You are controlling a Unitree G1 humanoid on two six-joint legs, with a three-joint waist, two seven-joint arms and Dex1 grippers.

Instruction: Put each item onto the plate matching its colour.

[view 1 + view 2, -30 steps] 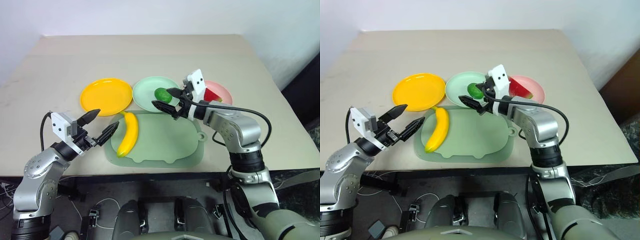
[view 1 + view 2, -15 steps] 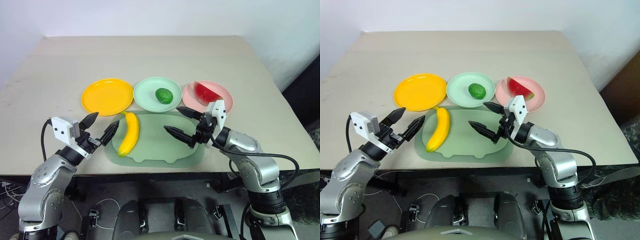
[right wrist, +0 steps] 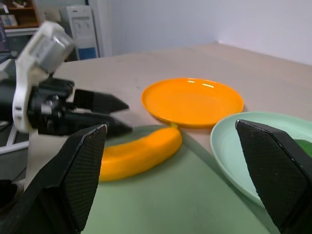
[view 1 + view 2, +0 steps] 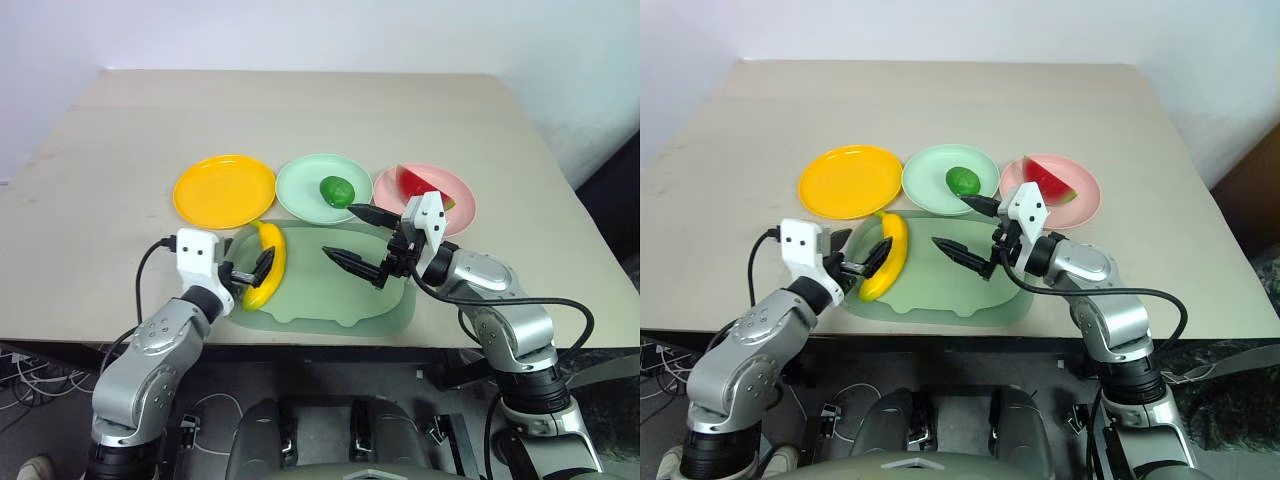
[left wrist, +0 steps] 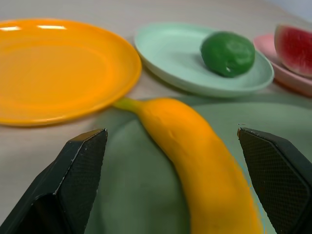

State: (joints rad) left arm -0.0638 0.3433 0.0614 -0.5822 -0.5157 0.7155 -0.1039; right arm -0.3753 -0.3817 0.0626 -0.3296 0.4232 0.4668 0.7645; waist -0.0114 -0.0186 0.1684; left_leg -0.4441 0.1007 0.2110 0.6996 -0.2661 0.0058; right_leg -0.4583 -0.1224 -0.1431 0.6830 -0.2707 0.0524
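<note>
Banana (image 5: pixel 195 161) between spread left fingers (image 5: pixel 73 180); right fingers (image 3: pixel 73 175) spread over mat (image 3: pixel 195 204).

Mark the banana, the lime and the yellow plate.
banana (image 4: pixel 266 270), left eye view, middle of its body
lime (image 4: pixel 335 191), left eye view, top of the fruit
yellow plate (image 4: pixel 224 190), left eye view, bare centre

Lab or office test room: plain beige counter (image 4: pixel 300 110) against bare white wall (image 4: pixel 300 30), loose cables on floor, shelf and white appliance (image 3: pixel 87 24) beyond left end effector.
</note>
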